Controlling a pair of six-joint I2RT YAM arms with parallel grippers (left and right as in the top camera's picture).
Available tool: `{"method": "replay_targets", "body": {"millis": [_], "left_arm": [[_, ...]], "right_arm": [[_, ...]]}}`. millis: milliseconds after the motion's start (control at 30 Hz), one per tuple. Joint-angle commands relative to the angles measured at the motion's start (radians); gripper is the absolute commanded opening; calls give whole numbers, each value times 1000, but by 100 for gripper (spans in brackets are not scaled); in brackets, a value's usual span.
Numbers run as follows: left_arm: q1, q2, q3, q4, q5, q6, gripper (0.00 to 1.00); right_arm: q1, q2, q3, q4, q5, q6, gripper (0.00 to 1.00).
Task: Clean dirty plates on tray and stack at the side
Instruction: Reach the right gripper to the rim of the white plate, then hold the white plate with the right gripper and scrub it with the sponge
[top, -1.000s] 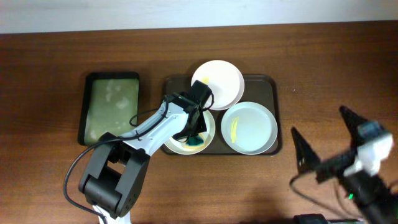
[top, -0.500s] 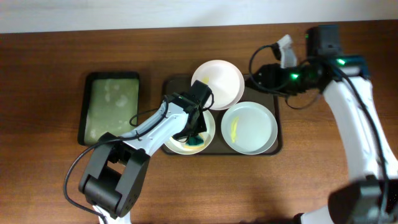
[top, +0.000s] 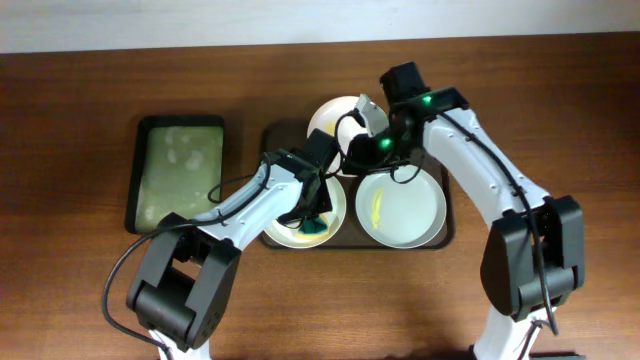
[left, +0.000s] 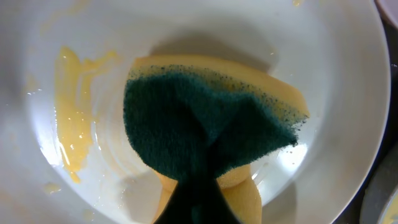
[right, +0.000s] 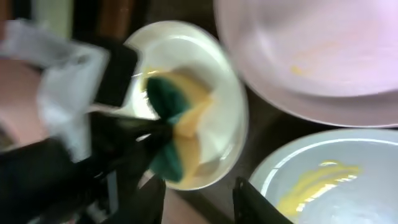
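Note:
Three white plates lie on the dark brown tray (top: 438, 132): one at the back (top: 345, 118), one at the front right (top: 412, 208) with a yellow smear (top: 376, 208), one at the front left (top: 285, 232). My left gripper (top: 314, 214) is shut on a green and yellow sponge (left: 211, 124), pressed into the front left plate (left: 56, 56) beside a yellow smear (left: 71, 127). My right gripper (top: 366, 150) hovers over the tray between the plates, its jaws apart and nothing held. Below its fingers (right: 252, 202) the view is blurred, with that plate's rim (right: 217, 134) and the sponge (right: 168, 118).
A smaller black tray with a greenish inside (top: 180, 172) lies left of the brown tray. Brown tabletop runs on all sides, with a pale wall edge along the back. The two arms come close together above the tray's middle.
My right arm has swung in from the near right edge to above the tray, and its jaws have narrowed. My left gripper and the sponge have stayed put.

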Motion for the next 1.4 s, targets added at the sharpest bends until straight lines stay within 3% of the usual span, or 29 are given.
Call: {"method": "replay_targets", "body": {"millis": [0,200,433,1033,1100,1367], "left_arm": [[1,21,-5,-3,-13,-6,1],[1,21,-5,-3,-13,-6,1],[14,21,-5,-3,-13,-6,0],[45,21,-5,-4,43,-6,0],[45,21,-5,-4,43,-6,0],[45,24,-5,-3,43,-5,0]], "right_arm": [[21,19,13,16,113,58,38],[41,119,13,42,76,71,37],[23,148,13,84,-132,71,35],[84,215,13,91,28,68,32],[84,215,12,93,81,68,36],[83,215,15,108,97,44,38]]}}
